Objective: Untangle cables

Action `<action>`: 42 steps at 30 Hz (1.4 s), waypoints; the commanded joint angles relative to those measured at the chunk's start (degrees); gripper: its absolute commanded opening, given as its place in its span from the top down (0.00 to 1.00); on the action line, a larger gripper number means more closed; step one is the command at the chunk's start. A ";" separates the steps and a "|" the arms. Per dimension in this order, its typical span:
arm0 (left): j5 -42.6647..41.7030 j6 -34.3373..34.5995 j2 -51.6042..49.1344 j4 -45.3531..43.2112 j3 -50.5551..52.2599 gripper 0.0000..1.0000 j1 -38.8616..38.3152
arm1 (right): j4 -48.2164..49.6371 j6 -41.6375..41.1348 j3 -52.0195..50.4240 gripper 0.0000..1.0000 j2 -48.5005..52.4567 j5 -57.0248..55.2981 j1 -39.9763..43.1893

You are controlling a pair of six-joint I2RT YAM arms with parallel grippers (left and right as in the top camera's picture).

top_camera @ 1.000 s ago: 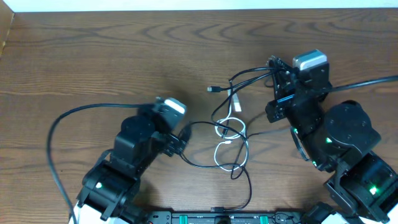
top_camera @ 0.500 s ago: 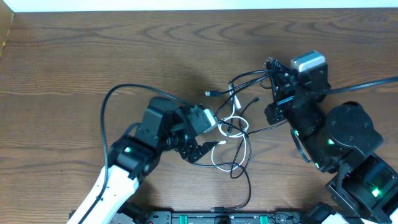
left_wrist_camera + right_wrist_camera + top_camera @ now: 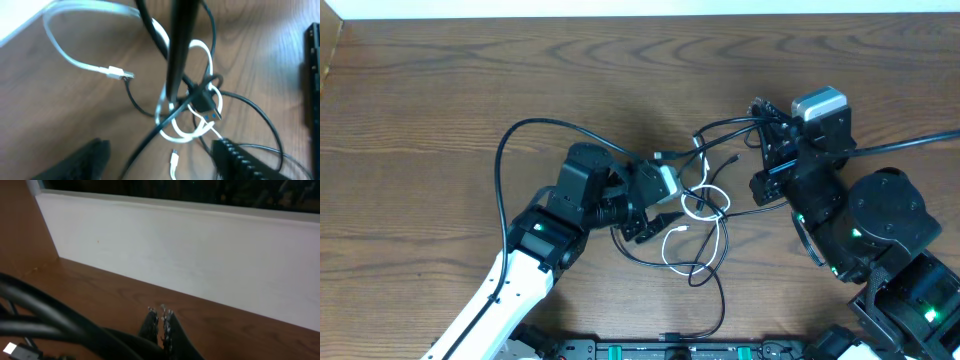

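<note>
Tangled thin black and white cables stretch far-to-near on the wooden bench. My left hand gapes above them; only its wrist view shows a blue plug. My right hand is pressed together.

Your left arm stretches from the table's near edge toward its middle, left gripper spread wide, while your right gripper sits pinched closed.

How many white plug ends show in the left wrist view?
2: one white plug end left of the tangle, another below it. More may be hidden.
</note>
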State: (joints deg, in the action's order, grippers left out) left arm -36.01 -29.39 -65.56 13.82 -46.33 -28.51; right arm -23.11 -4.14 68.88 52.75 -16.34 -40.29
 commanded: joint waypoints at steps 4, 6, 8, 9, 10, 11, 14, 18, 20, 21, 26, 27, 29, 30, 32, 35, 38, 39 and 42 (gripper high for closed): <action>-1.07 3.80 -0.02 -4.52 -0.79 0.11 0.13 | -0.07 -0.55 0.85 0.99 -0.48 0.44 -0.09; -1.07 4.20 -0.02 -5.49 -0.79 0.08 0.13 | -0.09 -0.55 0.85 0.98 -0.55 0.48 -0.11; -1.09 4.22 -0.02 -6.32 -0.79 0.06 0.13 | -0.09 -0.55 0.85 0.98 -0.66 0.48 -0.11; -1.11 4.22 -0.02 -6.60 -0.79 0.04 0.11 | -0.11 -0.55 0.85 0.99 -0.70 0.48 -0.11; -1.11 4.17 -0.02 -6.71 -0.79 0.02 0.07 | -0.11 -0.55 0.85 0.98 -0.81 0.48 -0.11; -1.09 4.17 -0.07 -6.71 -0.79 0.00 0.02 | -0.15 -0.55 0.85 0.98 -0.85 0.46 -0.17; -1.11 4.17 -0.79 -6.69 -0.79 0.01 0.02 | -0.31 -0.57 0.85 0.98 -1.05 0.66 -0.31; -1.11 4.17 -3.50 -7.17 -0.79 0.01 -0.68 | -0.31 -0.55 0.85 0.99 -1.22 1.99 -0.31; -1.11 4.17 -5.18 -8.31 -0.79 0.01 -1.57 | -0.48 -0.55 0.85 0.99 -1.22 1.95 -0.31; -1.11 4.17 -6.08 -9.16 -0.79 0.01 -2.14 | -0.59 -0.55 0.85 0.98 -1.22 1.95 -0.31; -1.09 4.17 -9.14 -13.33 -0.79 0.02 -4.13 | -1.60 -0.55 0.85 0.98 -1.22 1.95 -0.31; -1.07 4.17 -9.42 -13.92 -0.79 0.04 -4.42 | -1.81 -0.55 0.85 0.99 -1.22 1.95 -0.31; -1.09 4.17 -9.70 -14.69 -0.79 0.09 -4.76 | -2.03 -0.55 0.85 0.98 -1.22 1.92 -0.31; -1.09 4.17 -9.81 -14.86 -0.79 0.12 -4.87 | -2.08 -0.55 0.85 0.99 -1.22 1.92 -0.31; -1.09 4.17 -9.99 -15.58 -0.79 0.17 -5.09 | -2.01 -0.55 0.85 0.98 -1.22 1.95 -0.31; -1.09 4.20 -10.01 -16.37 -0.79 0.30 -5.11 | -1.99 -0.57 0.85 0.98 -1.22 1.95 -0.31; -1.09 4.20 -10.01 -16.87 -0.79 0.44 -5.11 | -1.99 -0.57 0.85 0.98 -1.22 1.97 -0.31; -1.09 4.20 -10.03 -16.98 -0.79 0.48 -5.11 | -1.99 -0.61 0.85 0.99 -1.22 1.97 -0.31; -1.09 4.20 -10.03 -17.00 -0.79 0.58 -5.11 | -1.99 -1.20 0.85 0.98 -1.31 1.97 -0.31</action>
State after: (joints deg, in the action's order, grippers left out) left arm -36.12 -25.17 -75.33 -2.96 -46.33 -33.50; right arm -25.30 -4.16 68.88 52.21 -14.96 -40.32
